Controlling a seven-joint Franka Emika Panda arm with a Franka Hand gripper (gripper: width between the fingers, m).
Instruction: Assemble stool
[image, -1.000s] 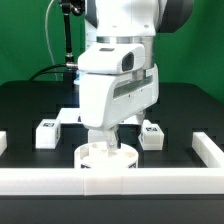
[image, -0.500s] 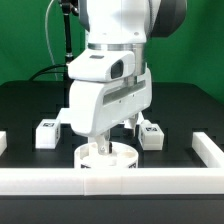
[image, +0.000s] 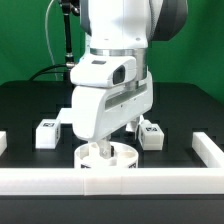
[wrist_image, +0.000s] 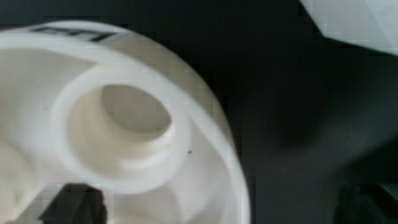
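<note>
Two legs are resting on the black table (image: 25, 105), well apart. At the exterior view's left the left leg (image: 45, 132) is sitting. In the middle the seat (image: 107, 158) is lying against the front rail (image: 40, 181), with the gripper (image: 103, 146) lowered inside its rim, jaws spread wide. The right leg (image: 150, 135) is sitting just beyond.

One round white seat (image: 108, 160). Two loose tagged legs, left leg (image: 47, 132) and right leg (image: 151, 134) in the exterior view. One robot arm (image: 115, 85). Three white border rail stretches (image: 110, 182) showing.

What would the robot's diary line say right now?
step: stool building | fingers: open, inside seat rim | held: nothing | legs: two loose on table
</note>
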